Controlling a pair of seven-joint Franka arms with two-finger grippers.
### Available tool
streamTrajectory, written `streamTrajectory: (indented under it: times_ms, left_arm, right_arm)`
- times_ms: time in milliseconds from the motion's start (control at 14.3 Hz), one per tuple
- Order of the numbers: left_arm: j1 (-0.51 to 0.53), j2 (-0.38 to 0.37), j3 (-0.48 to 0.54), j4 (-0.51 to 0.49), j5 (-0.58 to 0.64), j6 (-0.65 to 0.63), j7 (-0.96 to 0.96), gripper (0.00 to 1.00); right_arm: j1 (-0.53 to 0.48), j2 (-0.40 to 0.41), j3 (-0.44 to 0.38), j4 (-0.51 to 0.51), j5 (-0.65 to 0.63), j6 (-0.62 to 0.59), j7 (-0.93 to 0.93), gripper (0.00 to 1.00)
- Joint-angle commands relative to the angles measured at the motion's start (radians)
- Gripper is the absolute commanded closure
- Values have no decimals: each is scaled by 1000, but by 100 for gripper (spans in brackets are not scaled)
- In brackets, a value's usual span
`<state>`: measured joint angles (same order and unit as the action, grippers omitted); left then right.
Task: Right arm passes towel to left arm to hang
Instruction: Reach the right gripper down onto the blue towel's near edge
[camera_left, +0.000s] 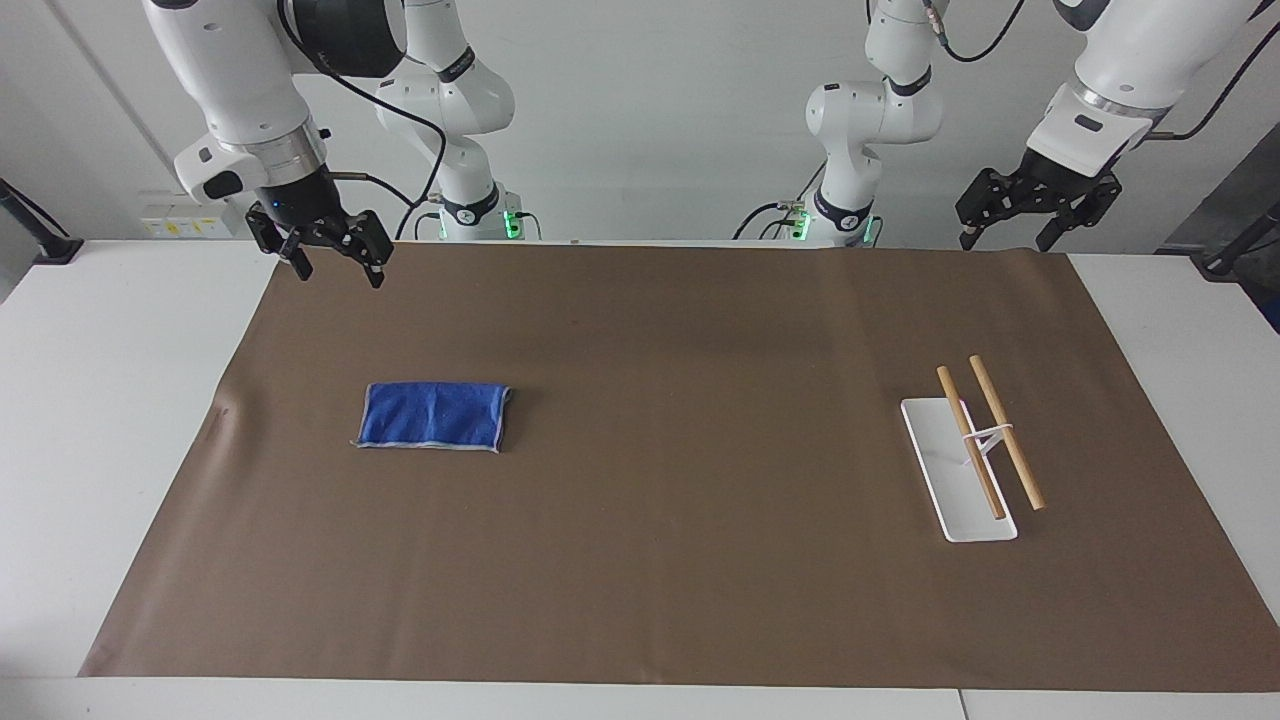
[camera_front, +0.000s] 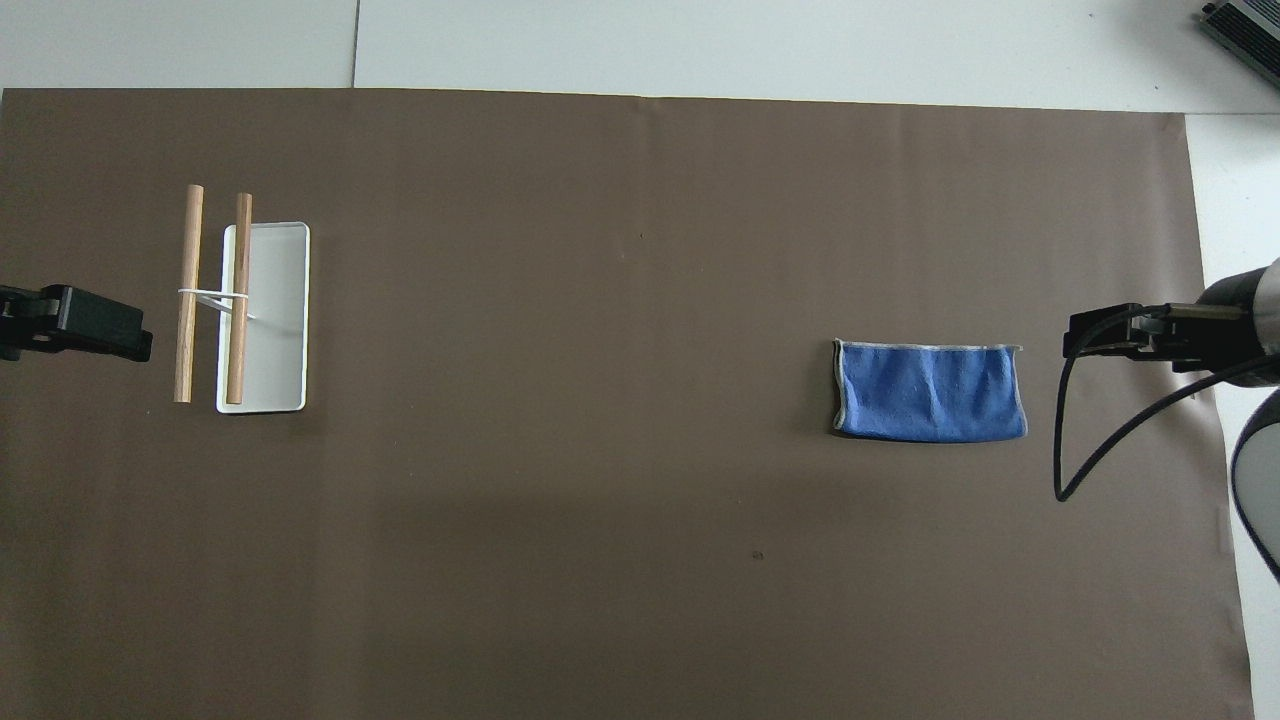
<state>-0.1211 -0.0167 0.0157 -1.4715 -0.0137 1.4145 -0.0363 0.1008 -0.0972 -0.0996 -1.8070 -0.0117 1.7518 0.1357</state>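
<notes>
Where walls pale, brown mat (camera_left: 660, 560)

blue towel (camera_front: 930, 391) flat on brown mat (camera_front: 600, 450), right gripper (camera_front: 1100, 335) beside it, wooden-bar rack (camera_front: 262, 316) near left gripper (camera_front: 95, 330)

Both arms glossy white, jointed; right arm (camera_left: 240, 80) and left arm (camera_left: 1120, 70) each silver wrist ring above black jaws; black cables; green base lights.
</notes>
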Motion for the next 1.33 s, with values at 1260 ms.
streamTrajectory:
  times_ms: [1260]
  left_arm:
    - [3, -26, 0, -26, 15, -8, 4, 0]
  right_arm:
    - [33, 229, 6, -485, 9, 791, -111, 0]
